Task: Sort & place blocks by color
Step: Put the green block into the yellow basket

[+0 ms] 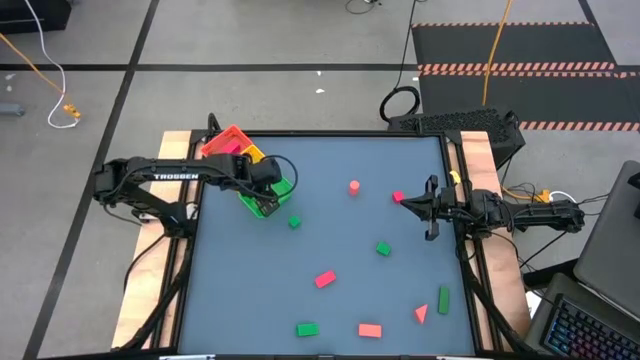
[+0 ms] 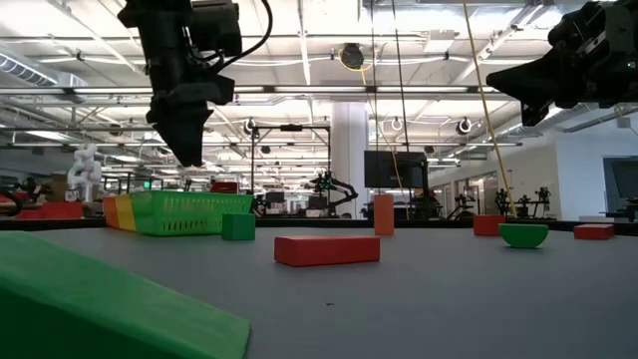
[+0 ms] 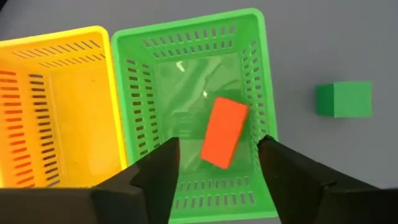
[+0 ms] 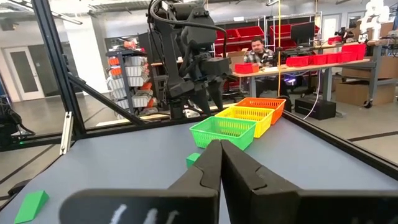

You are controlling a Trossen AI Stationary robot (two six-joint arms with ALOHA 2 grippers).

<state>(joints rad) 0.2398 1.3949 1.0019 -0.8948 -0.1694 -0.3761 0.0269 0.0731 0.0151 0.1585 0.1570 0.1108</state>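
The left gripper (image 1: 268, 187) is seen at the upper left of the table in the high view, poised over the green compartment (image 3: 186, 81) of the tray (image 1: 232, 140); its fingers (image 3: 155, 174) are spread wide and hold nothing. Between them, in the left wrist view, a pink-red brick (image 3: 224, 131) is seen lying tilted on the floor of the green compartment, with the yellow compartment (image 3: 62, 106) next to it. A green cube (image 1: 294, 222) rests on the table just beside the tray, toward the lower right of it. The right gripper (image 1: 422, 207) is held at the right edge of the table in the high view — its fingers (image 4: 211, 168) are pressed together and empty. The remaining blocks are scattered over the grey table (image 1: 330, 300): a pink-red cylinder (image 1: 354, 186) near the upper middle, a small pink-red block (image 1: 398, 197) close to the right gripper, a green block (image 1: 383, 249) right of centre, a pink-red brick (image 1: 324, 279) below centre, and along the lower edge a green brick (image 1: 306, 328), another pink-red brick (image 1: 369, 330), a pink-red wedge (image 1: 421, 314) and an upright-lying green brick (image 1: 443, 299) — all well apart from the tray.
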